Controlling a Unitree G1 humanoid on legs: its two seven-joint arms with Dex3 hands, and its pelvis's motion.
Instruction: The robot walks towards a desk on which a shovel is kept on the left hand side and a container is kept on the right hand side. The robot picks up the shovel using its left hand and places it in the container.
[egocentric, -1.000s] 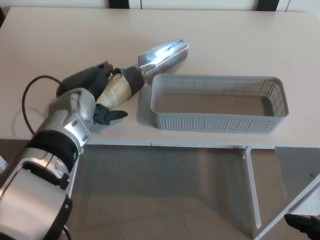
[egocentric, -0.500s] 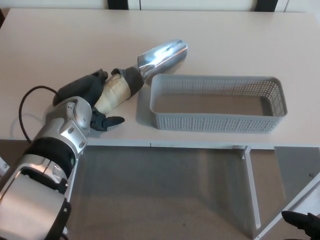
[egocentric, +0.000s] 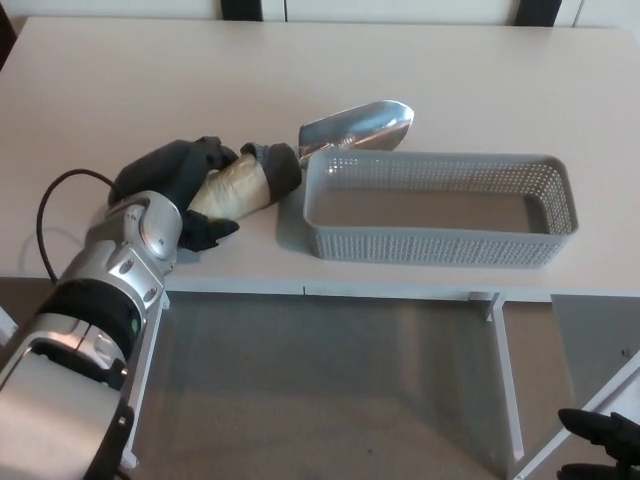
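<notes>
Swung since a second ago, the metal scoop (egocentric: 357, 127) of the shovel now points more to the right, just behind the grey perforated container's (egocentric: 437, 243) far-left rim. Left hand (egocentric: 185, 190) fingers (egocentric: 178, 160) clench the cream handle (egocentric: 235, 187) over the desk (egocentric: 120, 90). Right hand's fingers cannot be told.

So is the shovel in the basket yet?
Not yet. The shovel is outside the basket, its scoop behind the back rim, with the left hand wrapped around its handle.

Glossy metal shovel (egocentric: 355, 126) scoop – matt perforated grey plastic container (egocentric: 440, 208), smooth pale desk (egocentric: 480, 90).
</notes>
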